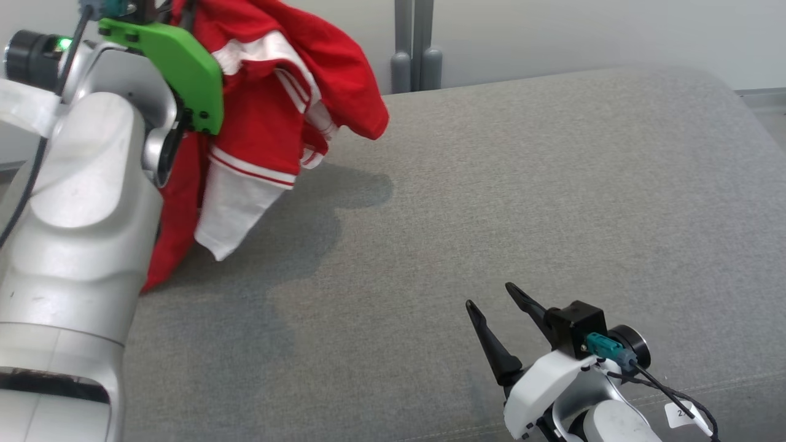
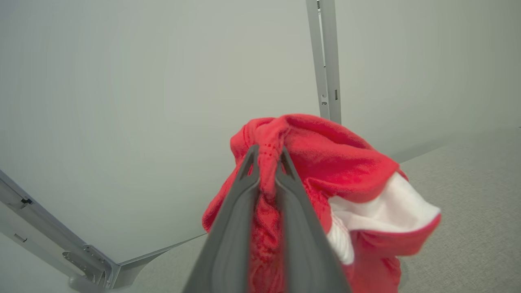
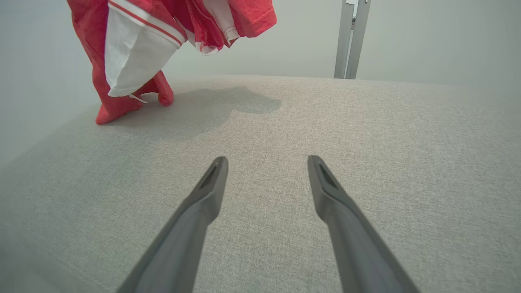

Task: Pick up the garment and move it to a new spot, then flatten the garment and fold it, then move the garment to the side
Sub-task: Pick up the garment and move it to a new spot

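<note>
- Far left, the red-and-white garment (image 1: 270,110) hangs bunched over the grey surface (image 1: 522,184), its lowest hem touching it.
- Risk: the narrow pinch could let the cloth slip free, or the trailing hem could drag and tangle it.
- The left gripper (image 2: 266,162) is clamped on a red fold. The right gripper (image 1: 489,294), near right, has its fingers wide apart and holds nothing.

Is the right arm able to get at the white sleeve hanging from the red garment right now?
Probably yes. The right tool stands open, with just grey cushion between it and the white sleeve, which dangles low while the left tool holds the garment up. Reach itself is uncertain.
</note>
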Robot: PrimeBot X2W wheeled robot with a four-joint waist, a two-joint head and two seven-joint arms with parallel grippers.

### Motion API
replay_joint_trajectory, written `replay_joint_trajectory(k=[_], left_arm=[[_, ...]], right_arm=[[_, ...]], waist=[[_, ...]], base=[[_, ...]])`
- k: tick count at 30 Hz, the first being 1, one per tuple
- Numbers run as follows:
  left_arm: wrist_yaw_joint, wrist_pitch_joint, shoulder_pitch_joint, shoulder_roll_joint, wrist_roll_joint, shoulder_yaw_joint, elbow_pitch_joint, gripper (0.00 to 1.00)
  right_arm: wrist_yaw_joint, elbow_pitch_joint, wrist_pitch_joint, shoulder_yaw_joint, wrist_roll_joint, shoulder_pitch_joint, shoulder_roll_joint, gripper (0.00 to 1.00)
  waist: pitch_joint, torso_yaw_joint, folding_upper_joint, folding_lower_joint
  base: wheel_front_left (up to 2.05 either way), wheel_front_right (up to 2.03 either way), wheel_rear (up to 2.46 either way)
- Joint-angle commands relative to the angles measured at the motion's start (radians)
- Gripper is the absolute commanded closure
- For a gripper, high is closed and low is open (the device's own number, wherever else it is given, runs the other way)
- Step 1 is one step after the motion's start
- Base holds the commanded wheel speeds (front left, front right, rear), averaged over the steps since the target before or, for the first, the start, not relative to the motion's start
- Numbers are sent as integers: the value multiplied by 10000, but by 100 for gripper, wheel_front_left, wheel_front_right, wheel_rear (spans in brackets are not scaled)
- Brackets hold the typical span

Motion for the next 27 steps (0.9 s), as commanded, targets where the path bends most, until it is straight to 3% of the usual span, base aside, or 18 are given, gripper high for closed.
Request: replay_joint_trajectory(k=[1,7,14,20,27], left_arm=[[-58,-102,-266,-203,-137,-38,-97,100],[-131,-187,-573,-1065,-478,-113,-360,100],[-136,-535,-751,-1644,-821,-419,-701,100],[-184,-427,107,-1796,-1056,-1118,-329,100],[-151,178,1258,-1818,-1500,-1606,510,100]], right_arm=[[-6,10,-55,18,54,75,-13,0],[-6,-47,-23,-34,-30,-38,-13,0],[-6,-180,-8,-261,-115,-58,-11,0],[-5,-320,-36,-610,-164,-50,-4,0],[-5,-351,29,-793,-197,16,-4,0]], waist=[[-317,-516,0,1],[-192,-1395,0,1],[383,-2380,0,1],[907,-2283,0,1],[1137,-1719,0,1]], base=[[0,0,0],[0,0,0],[0,0,0],[0,0,0],[0,0,0]])
